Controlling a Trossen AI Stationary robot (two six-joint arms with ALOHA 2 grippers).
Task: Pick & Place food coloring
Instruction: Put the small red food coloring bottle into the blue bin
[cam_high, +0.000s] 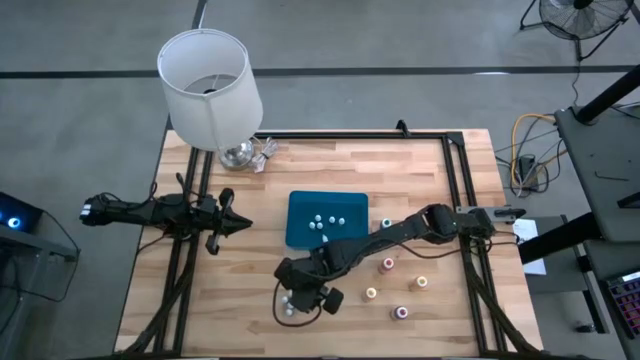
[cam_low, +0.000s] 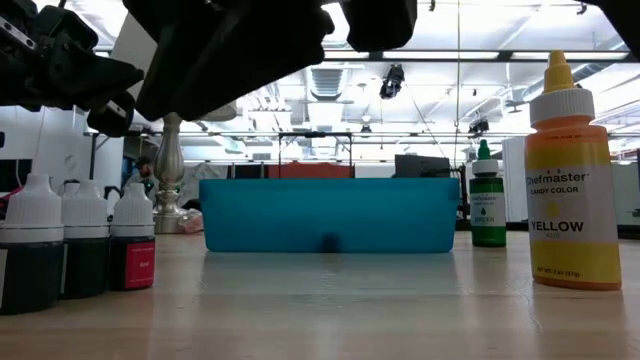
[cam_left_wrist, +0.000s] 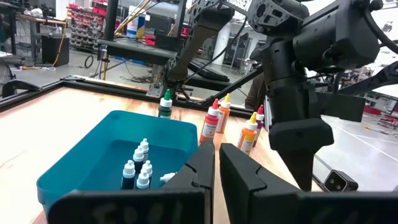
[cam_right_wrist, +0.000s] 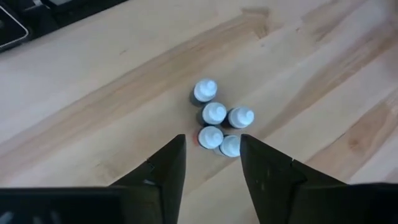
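Observation:
A cluster of several small white-capped food coloring bottles (cam_right_wrist: 217, 127) stands on the wood near the table's near edge (cam_high: 290, 311), left in the low view (cam_low: 85, 240). My right gripper (cam_right_wrist: 212, 140) hovers over it, open and pointing down, a finger on either side of the cluster's near bottles (cam_high: 303, 298). Taller food coloring bottles with coloured tops stand to the right: yellow (cam_low: 570, 180), green (cam_low: 487, 205), pink (cam_high: 388, 264). The blue tray (cam_high: 300, 200) holds several more white-capped bottles (cam_left_wrist: 140, 165). My left gripper (cam_left_wrist: 216, 168) waits shut at the table's left (cam_high: 238, 225).
A white-shaded lamp (cam_high: 207, 85) stands on a silver foot at the far left corner. Coloured-top bottles (cam_high: 400, 312) are scattered right of the cluster. A black metal frame (cam_high: 455, 180) runs along the table's far and right sides. Bare wood lies left of the cluster.

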